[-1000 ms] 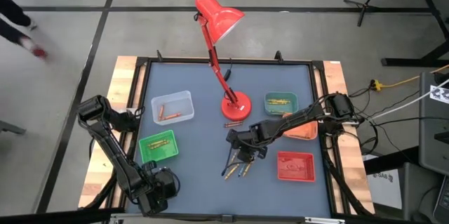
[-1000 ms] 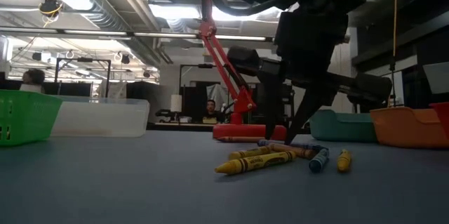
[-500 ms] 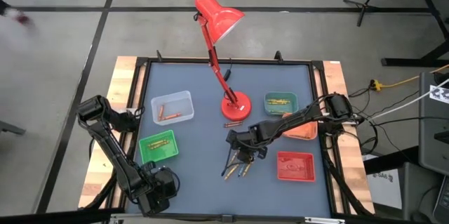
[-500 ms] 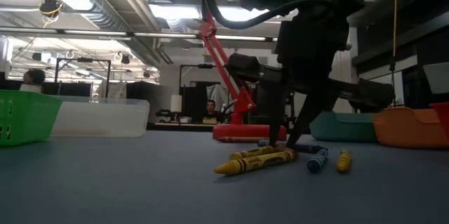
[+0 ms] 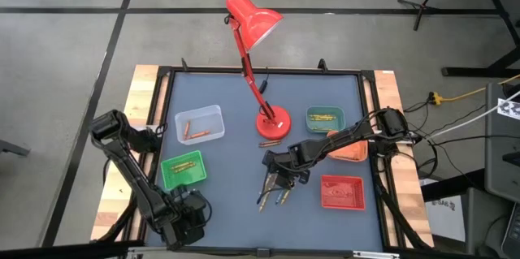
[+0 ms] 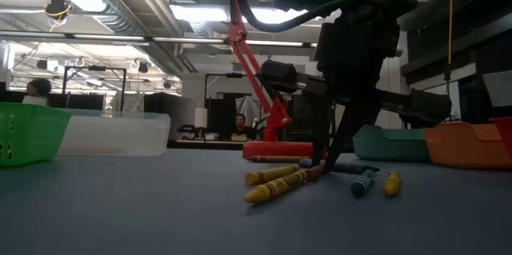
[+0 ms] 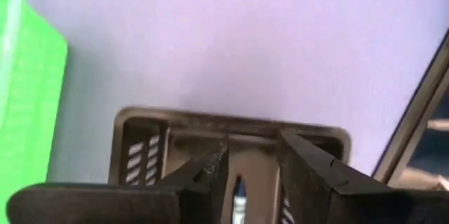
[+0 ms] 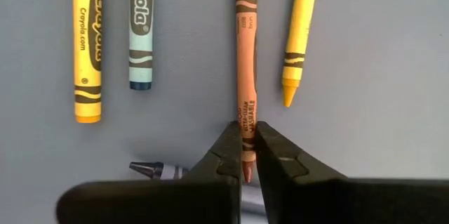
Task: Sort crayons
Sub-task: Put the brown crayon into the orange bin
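High view shows the counter (image 5: pixel 236 97) carrying five trays: clear (image 5: pixel 200 123), bright green (image 5: pixel 184 170), teal (image 5: pixel 325 118), orange (image 5: pixel 351 153) and red (image 5: pixel 342 192); one red lamp (image 5: pixel 254 15) stands between them. Right hand (image 5: pixel 278 179) is down on the loose crayon cluster near the counter's middle, well nearer to it than the left hand (image 7: pixel 251 164), which is moving at the front-left corner with fingers parted and nothing between them. Right wrist view shows the right hand (image 8: pixel 249 152) closed on one end of the orange-brown crayon (image 8: pixel 245 76), whose long axis runs straight ahead in line with the fingers. Loose beside it: three yellow crayons (image 8: pixel 88 41), one blue crayon (image 8: pixel 140 31), one grey-tipped crayon (image 8: pixel 151 169) partly hidden.
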You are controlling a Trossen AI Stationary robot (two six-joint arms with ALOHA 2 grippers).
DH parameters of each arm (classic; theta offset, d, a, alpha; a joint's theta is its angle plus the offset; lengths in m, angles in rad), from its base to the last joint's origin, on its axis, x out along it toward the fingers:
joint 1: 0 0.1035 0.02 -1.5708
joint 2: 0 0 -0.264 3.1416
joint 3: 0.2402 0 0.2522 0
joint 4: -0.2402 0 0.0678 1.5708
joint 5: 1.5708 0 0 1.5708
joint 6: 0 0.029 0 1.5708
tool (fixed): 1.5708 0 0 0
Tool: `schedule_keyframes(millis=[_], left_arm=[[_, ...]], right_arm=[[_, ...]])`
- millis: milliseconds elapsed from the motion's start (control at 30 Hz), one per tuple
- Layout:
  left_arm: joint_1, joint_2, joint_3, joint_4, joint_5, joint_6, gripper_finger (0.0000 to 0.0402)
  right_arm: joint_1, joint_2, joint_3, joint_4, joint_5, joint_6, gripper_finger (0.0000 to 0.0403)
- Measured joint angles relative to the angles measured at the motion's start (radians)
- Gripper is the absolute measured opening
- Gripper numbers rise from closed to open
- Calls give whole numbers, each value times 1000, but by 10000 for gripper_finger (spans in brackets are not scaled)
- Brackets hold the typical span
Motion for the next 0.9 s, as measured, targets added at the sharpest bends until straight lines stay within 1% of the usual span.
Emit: schedule_keyframes(millis=[167,267,400,600,900], left_arm=[[38,0,0,42,-108,3,105],[64,0,0,67,-170,4,105],[104,0,0,82,-225,4,105],[162,0,0,84,-272,10,105],[264,0,0,89,-279,110,105]], right_arm=[[0,1,15,-15,1,27,24],[0,5,56,-64,1,89,25],[-1,12,121,-114,9,146,25],[-2,9,227,-214,8,243,25],[-1,6,390,-443,3,405,25]])
